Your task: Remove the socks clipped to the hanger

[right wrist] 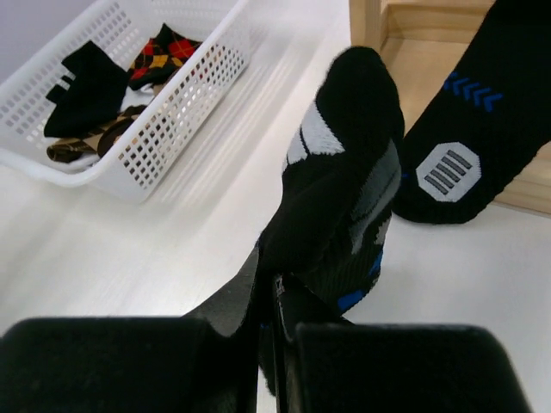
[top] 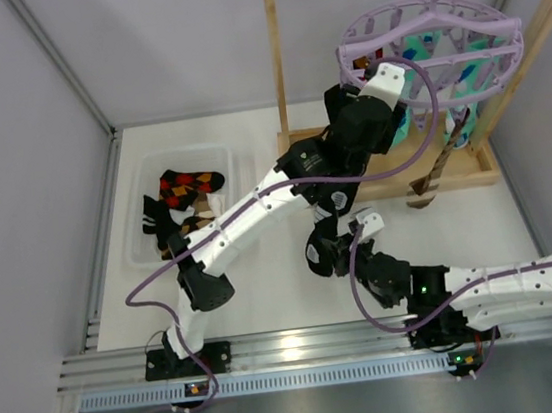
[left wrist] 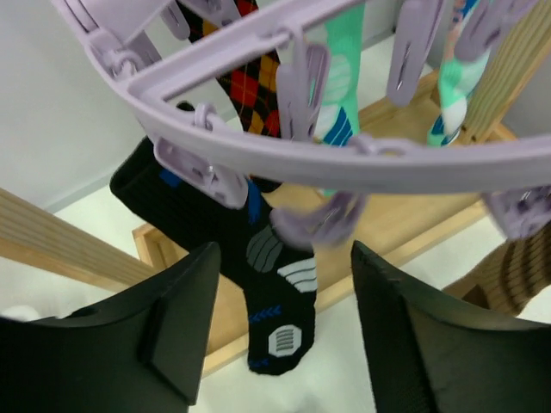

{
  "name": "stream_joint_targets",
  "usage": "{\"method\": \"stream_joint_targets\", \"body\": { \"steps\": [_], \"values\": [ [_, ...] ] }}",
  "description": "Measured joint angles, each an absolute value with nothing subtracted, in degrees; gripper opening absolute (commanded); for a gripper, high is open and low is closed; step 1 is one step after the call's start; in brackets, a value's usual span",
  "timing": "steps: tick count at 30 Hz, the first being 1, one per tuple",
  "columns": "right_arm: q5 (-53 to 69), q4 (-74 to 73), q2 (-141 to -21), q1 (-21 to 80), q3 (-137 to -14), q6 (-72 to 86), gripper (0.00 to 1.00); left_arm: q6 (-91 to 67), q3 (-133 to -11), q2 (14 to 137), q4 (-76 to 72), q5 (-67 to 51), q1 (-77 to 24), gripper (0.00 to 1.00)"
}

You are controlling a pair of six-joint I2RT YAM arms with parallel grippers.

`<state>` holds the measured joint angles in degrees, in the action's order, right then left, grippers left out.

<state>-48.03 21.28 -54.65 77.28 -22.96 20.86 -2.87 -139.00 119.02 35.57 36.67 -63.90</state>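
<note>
Left gripper (left wrist: 284, 258) gapes wide, holding nothing, just under the hanger (top: 453, 5) at upper right of the top view, socks (left wrist: 275, 297) clipped on it. Right gripper (right wrist: 275, 301) pinches a black sock (right wrist: 344, 172) at lower centre.

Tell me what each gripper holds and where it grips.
Right gripper is shut on a black sock, pinching one end; which end cannot be told. Left gripper is open, holding nothing.
</note>
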Motion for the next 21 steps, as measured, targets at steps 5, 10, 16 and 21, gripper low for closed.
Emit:
{"method": "stream_joint_targets", "body": {
  "steps": [5,10,16,21],
  "values": [
    [-48.53,18.06,-46.11,77.36,-20.82,22.15,0.00,-6.24,-126.41,111.77,35.79,38.04,-63.90,0.98],
    [-49.84,13.80,-40.18,77.36,-19.88,22.59,0.00,-10.44,-111.92,98.50,36.05,44.10,-63.90,0.98],
    [-49.71,11.29,-39.53,77.36,-20.45,21.06,0.00,-19.53,-93.38,74.56,39.16,49.84,-60.93,0.98],
    [-42.57,9.13,-46.81,74.37,-28.34,17.23,0.00,-25.56,-82.63,58.81,45.41,49.39,-49.54,0.98]
  ]
}}
